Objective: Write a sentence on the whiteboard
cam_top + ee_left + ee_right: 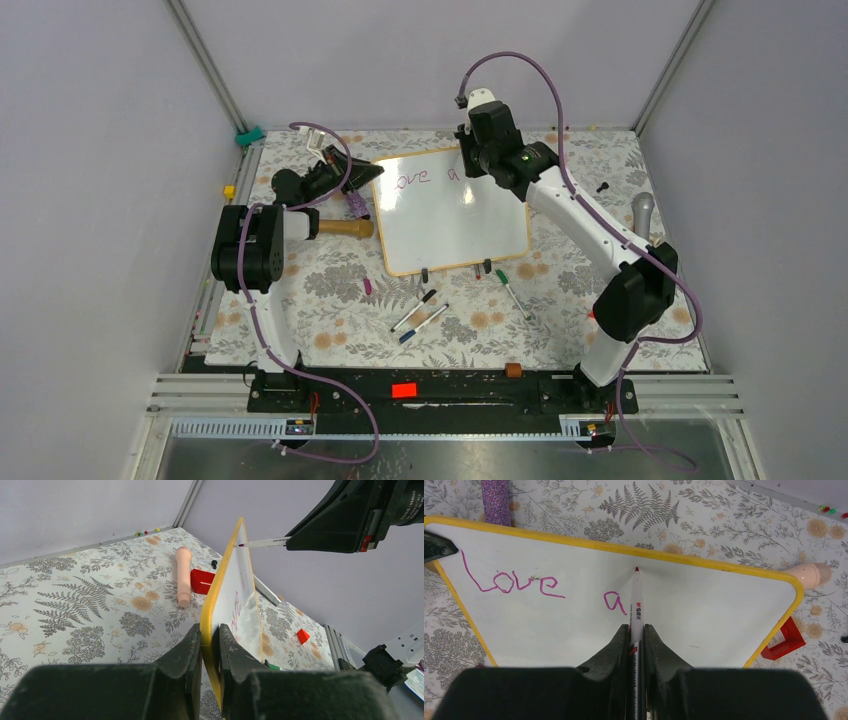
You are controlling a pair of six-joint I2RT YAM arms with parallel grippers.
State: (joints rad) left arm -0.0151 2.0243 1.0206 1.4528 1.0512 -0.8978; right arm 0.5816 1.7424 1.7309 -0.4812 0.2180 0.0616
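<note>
Second word under way: the sentence [546,585] reads only "Love a". The right gripper [636,635] is clamped on the marker [636,605], its tip just right of that "a" near the frame, so the next letter likely needs light, steady contact. The left gripper [210,635] pinches the left edge of the whiteboard [450,225], which is held tilted above the desk [300,290].

The top camera is looking down over the bench [330,300]; both wrist cameras are peering closely past their fingers [186,655] at the shared whiteboard [450,215].
</note>
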